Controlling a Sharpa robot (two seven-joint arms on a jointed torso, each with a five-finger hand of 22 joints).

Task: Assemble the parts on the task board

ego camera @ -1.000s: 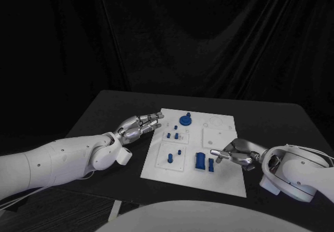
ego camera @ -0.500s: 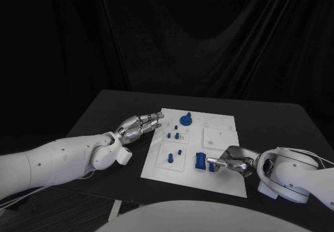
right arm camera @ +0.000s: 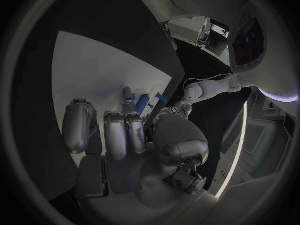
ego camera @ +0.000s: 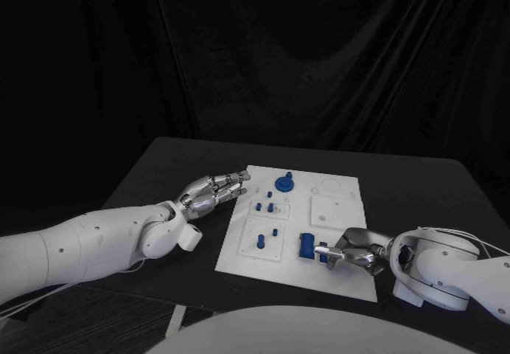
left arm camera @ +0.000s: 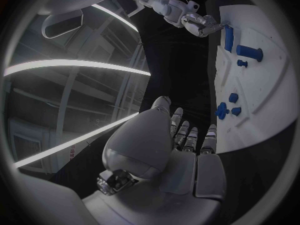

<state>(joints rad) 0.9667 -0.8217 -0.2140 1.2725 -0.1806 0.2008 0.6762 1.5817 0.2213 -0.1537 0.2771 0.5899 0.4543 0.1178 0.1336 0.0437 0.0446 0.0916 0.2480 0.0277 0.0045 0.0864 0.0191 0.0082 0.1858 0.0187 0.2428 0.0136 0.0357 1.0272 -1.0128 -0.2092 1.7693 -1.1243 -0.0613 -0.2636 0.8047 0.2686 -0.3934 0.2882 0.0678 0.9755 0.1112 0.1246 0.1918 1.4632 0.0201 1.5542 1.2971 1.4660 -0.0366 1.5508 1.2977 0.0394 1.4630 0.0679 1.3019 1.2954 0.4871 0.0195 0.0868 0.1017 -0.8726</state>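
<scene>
The white task board (ego camera: 342, 276) lies mid-table. Blue parts stand in it: a round knob (ego camera: 284, 181) at the far side, small pegs (ego camera: 266, 207) below it, and a tall block (ego camera: 306, 245) with a slimmer upright part (ego camera: 322, 249) beside it near the front. My right hand (ego camera: 354, 251) lies on the board's near right part with its fingers stretched toward the slim part, fingertips at its base and thumb apart; in the right wrist view the right hand (right arm camera: 119, 135) points at that part (right arm camera: 144, 103). My left hand (ego camera: 213, 190) rests at the board's left edge, fingers straight, holding nothing.
The board's right half carries bare white insert plates (ego camera: 327, 208). Black table (ego camera: 425, 184) surrounds the board, with its front edge close behind my right arm. The left wrist view shows the board (left arm camera: 262, 85) and my right hand (left arm camera: 199, 24) by the tall block (left arm camera: 228, 37).
My right hand has slid nearer and leftward across the board until its fingertips reach the slim blue part. The left hand has stayed put.
</scene>
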